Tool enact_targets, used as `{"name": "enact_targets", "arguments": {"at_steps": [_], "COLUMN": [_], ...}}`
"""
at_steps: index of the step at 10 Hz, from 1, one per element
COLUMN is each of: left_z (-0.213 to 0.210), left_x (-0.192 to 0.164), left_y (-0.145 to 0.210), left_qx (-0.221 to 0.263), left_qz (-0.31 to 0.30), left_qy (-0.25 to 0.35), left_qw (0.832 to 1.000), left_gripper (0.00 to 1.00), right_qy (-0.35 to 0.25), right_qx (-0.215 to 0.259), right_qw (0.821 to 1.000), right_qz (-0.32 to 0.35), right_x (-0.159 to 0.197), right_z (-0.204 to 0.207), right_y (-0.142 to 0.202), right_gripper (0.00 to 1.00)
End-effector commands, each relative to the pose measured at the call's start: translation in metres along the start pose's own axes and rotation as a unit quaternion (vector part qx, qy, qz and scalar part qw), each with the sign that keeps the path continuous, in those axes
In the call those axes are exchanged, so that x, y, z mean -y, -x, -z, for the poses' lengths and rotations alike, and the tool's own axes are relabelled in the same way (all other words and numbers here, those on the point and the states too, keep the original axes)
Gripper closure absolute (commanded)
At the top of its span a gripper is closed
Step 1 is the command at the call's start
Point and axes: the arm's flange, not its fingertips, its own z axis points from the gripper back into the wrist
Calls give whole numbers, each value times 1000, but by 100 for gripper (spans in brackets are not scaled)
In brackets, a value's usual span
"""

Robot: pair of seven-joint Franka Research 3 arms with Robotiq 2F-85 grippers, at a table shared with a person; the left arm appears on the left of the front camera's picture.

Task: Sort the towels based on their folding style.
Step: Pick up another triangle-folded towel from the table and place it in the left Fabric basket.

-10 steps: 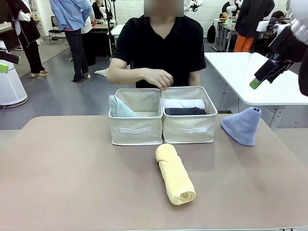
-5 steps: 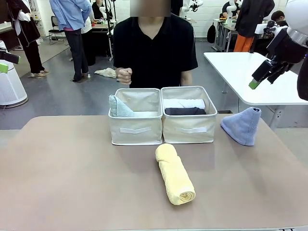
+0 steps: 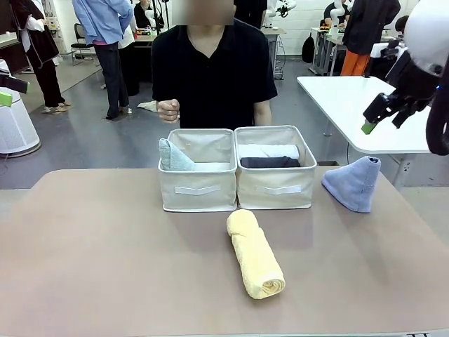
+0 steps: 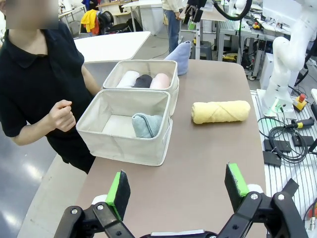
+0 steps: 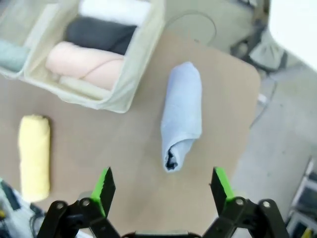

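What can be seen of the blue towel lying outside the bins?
The blue towel is soft terry, pale lavender-blue, rolled into a tube, lying flat on the brown table. In the right wrist view one end shows a dark hollow. It sits apart from the right-hand bin, touched by nothing else; the open right gripper hangs high above.

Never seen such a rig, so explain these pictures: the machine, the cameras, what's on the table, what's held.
Two robot arms share a table with a person. The front view looks across at that person; each wrist view looks along one gripper's fingers. The left gripper and right gripper are open, holding nothing. On the table lie a yellow roll and a blue roll, near two bins. The left bin holds a mint towel; the right bin holds a white roll, a grey roll and a pink roll.
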Motion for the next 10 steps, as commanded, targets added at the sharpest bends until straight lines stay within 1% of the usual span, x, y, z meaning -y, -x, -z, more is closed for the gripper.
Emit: {"name": "enact_targets", "arguments": {"at_steps": [1,4,6,8,10], "left_z": [-1,-1,-1,-1,-1], "left_x": [1,1,1,1,1], "left_y": [0,0,0,0,0], "left_qx": [6,6,6,6,6], "left_qz": [2,2,2,2,2], "left_qy": [2,2,2,2,2], "left_qw": [1000,1000,1000,1000,1000], "left_gripper": [0,0,0,0,0], "right_qy": [30,43,40,26,18], "right_qx": [-52,-98,-127,-164,-188], "right_qw": [995,987,981,976,972], "right_qz": [74,117,138,140,139], "right_x": [-1,12,29,39,44], "right_z": [26,62,83,101,116], "right_y": [-26,-50,-61,-59,-54], "right_gripper": [0,0,0,0,0]}}
